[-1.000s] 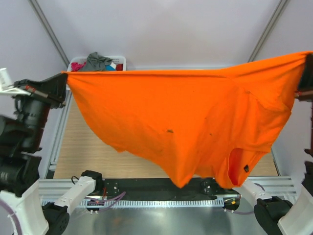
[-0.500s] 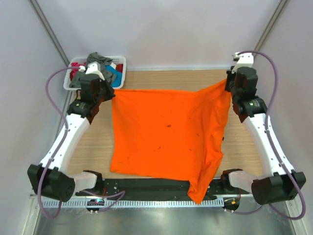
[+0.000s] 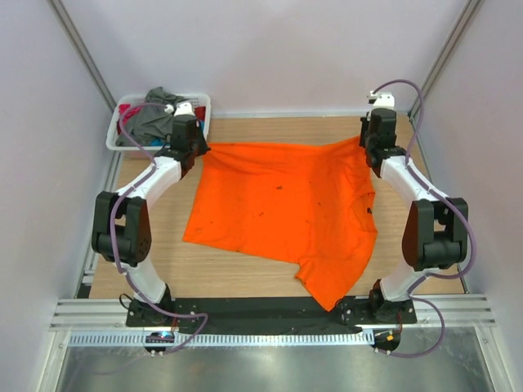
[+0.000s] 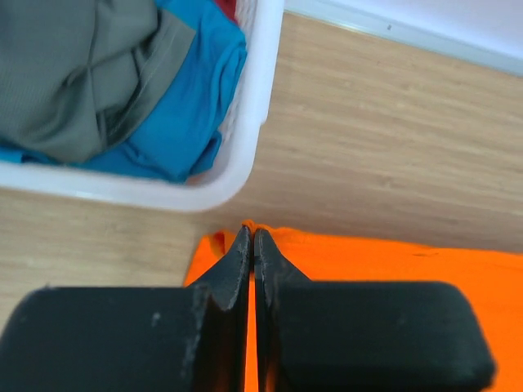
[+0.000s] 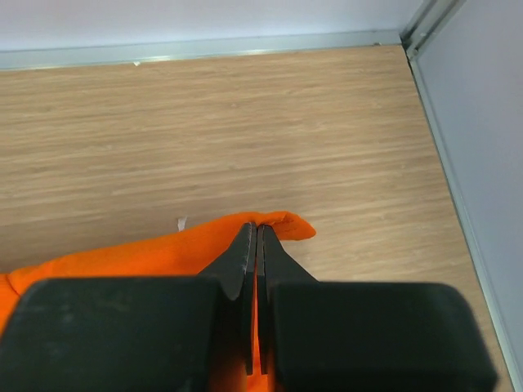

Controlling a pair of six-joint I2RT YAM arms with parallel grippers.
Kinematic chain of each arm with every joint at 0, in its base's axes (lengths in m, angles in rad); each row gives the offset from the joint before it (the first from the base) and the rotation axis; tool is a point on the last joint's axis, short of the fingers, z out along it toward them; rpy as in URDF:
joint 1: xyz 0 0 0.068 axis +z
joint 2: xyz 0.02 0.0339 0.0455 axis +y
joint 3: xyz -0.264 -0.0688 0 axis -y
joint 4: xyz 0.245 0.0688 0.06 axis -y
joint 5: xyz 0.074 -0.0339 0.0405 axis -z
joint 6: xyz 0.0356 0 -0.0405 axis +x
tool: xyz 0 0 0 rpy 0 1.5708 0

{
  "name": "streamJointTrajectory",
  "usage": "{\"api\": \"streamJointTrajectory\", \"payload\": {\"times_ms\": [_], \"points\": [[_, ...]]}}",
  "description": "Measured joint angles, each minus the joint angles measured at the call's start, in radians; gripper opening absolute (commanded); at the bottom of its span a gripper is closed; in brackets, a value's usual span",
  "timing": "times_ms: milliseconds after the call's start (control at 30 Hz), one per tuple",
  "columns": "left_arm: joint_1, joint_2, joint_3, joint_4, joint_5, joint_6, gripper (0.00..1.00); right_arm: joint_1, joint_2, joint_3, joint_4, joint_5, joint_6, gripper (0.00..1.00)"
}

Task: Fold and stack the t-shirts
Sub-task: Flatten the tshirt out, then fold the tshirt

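The bright orange t-shirt lies partly spread on the wooden table, its near end hanging over the front edge. My left gripper is shut on its far left corner, held above the table. My right gripper is shut on its far right corner, also held above the table. A dark grey t-shirt, a teal-blue t-shirt and a bit of a red-pink one lie heaped in the basket.
The white plastic laundry basket stands at the far left corner, just beyond my left gripper; its rim shows in the left wrist view. A metal rail edges the table's far side, and grey walls close in on both sides.
Both grippers have come down from high up and moved to the table's far side, carrying the orange t-shirt. It hung stretched in the air; now it lies partly spread on the table.
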Motion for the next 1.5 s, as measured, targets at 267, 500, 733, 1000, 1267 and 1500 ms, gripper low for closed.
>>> {"api": "streamJointTrajectory", "payload": {"times_ms": [267,500,733,1000,1267,1500], "points": [[0.042,0.063,0.027,0.142,0.061,0.006,0.00,-0.002,0.091,0.112,0.061,-0.045,0.000,0.01],[0.151,0.159,0.058,0.214,0.264,0.008,0.00,-0.010,0.083,0.086,0.102,-0.050,0.000,0.01],[0.163,0.166,0.011,0.307,0.374,0.019,0.00,-0.016,0.059,0.032,0.112,-0.069,0.019,0.01],[0.161,0.103,-0.088,0.336,0.416,0.127,0.00,-0.016,-0.082,-0.092,0.105,-0.066,0.019,0.01],[0.161,-0.014,-0.215,0.363,0.423,0.206,0.00,-0.016,-0.214,-0.190,0.082,-0.082,0.024,0.01],[0.161,-0.059,-0.277,0.338,0.426,0.262,0.00,-0.016,-0.288,-0.280,0.023,-0.121,0.050,0.01]]}}
